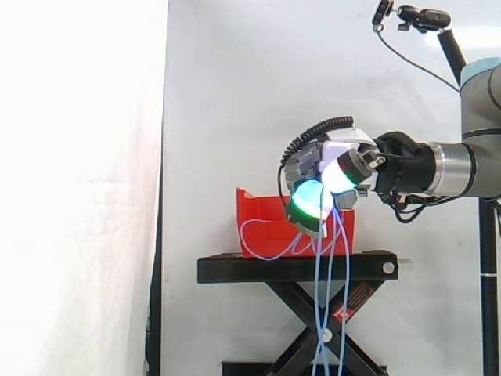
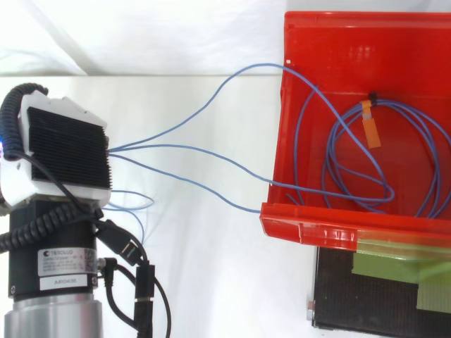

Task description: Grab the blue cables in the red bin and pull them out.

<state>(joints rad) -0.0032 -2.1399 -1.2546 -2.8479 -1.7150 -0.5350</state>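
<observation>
Hand (image 1: pixel 322 160) is out in front of the red bin (image 2: pixel 352 229), well clear of its open lip, as the top view confirms. The fingers are curled in and clamped on the blue cables (image 2: pixel 169 146). In the side view the glowing pads (image 1: pixel 309 201) are drawn close together, with strands coming out beneath them.

Cable position: several strands run slack from the hand over the bin's front lip. The rest lies coiled on the bin floor, bound by a black tie (image 2: pixel 371 95) and an orange tag (image 2: pixel 371 125). Slack loops hang from the hand past the bin, below the black stand (image 1: pixel 297 269), and one loop droops at the bin's front.

My judgement is that the task is partly done, as most of the coil is inside the bin.

Risks:
- The tied coil may rise as one lump and catch under the front lip. The bin would then drag or tip off the stand, if the green tape holding it down gave way.
- The thin strands may slip through the pads if the tension jumps.
- The hanging loops could snag on the stand's crossed legs.
</observation>
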